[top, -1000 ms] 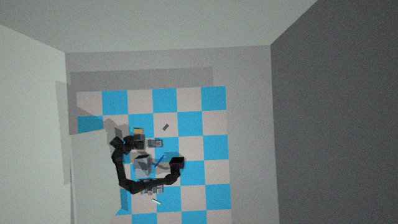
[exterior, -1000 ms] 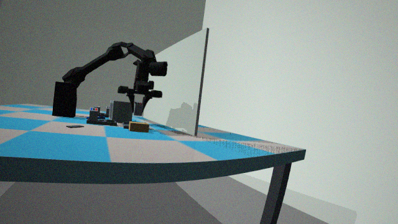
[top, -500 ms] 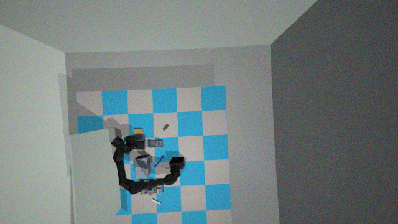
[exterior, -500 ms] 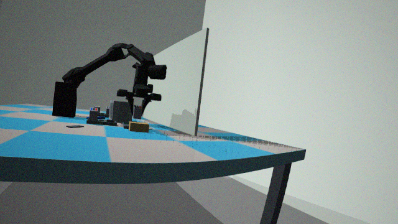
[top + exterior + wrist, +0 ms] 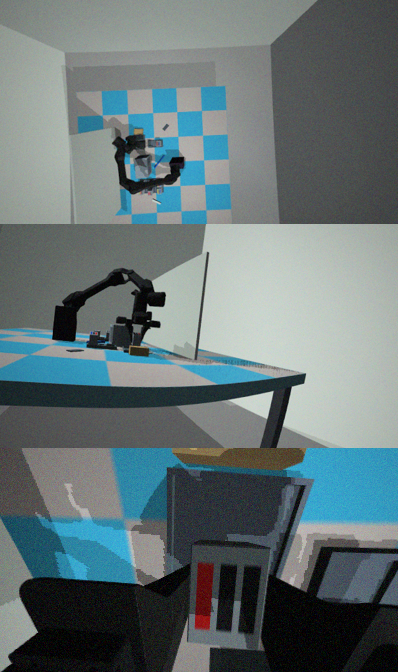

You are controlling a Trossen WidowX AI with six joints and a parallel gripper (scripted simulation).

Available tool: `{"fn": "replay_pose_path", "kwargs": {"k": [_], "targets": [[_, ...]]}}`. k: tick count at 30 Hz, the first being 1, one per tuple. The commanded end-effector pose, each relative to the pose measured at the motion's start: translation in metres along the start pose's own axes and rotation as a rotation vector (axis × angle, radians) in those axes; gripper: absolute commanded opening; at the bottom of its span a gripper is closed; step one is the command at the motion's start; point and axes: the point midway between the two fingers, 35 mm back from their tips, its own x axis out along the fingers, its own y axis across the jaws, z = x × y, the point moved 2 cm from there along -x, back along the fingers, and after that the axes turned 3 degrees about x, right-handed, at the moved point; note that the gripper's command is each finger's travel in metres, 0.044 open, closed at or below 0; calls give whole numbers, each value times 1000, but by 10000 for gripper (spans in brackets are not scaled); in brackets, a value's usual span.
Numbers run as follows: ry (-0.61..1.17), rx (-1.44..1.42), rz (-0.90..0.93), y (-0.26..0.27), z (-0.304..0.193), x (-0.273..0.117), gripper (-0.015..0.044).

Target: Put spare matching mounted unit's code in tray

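A blue-and-pale checkered table [image 5: 189,123] [image 5: 161,373] carries a yellow block [image 5: 138,131] [image 5: 138,351] [image 5: 240,457] beside a tray [image 5: 220,508].

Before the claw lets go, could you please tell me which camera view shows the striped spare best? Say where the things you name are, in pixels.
The wrist view: the spare [image 5: 136,340] [image 5: 228,598] faces it, one red and two black stripes clear. Exterior shows it small between the fingers; in top it cannot be made out.

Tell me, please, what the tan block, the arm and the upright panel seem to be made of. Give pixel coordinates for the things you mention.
The tan block [image 5: 138,131] [image 5: 138,351] [image 5: 240,457]: possibly wood or painted plastic, matte, an even tan without visible grain. The arm [image 5: 149,184] [image 5: 96,289]: probably black plastic or coated metal, dark with little shine. The upright panel [image 5: 93,174] [image 5: 183,302]: perhaps glass or glossy acrylic, since dark shapes like reflections show low on its face.
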Motion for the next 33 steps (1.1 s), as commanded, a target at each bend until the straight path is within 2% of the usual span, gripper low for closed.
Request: {"fn": "replay_pose_path", "kwargs": {"k": [1,11,27,28,30,33], "targets": [[7,6,-2,-2,-1,6,0],[8,6,-2,-3,-2,12,0],[2,0,-1,-2,-1,9,420],[2,0,-1,-2,-1,9,440],[1,1,-1,-1,0,-2,440],[0,5,-2,1,1,-53,440]]}}
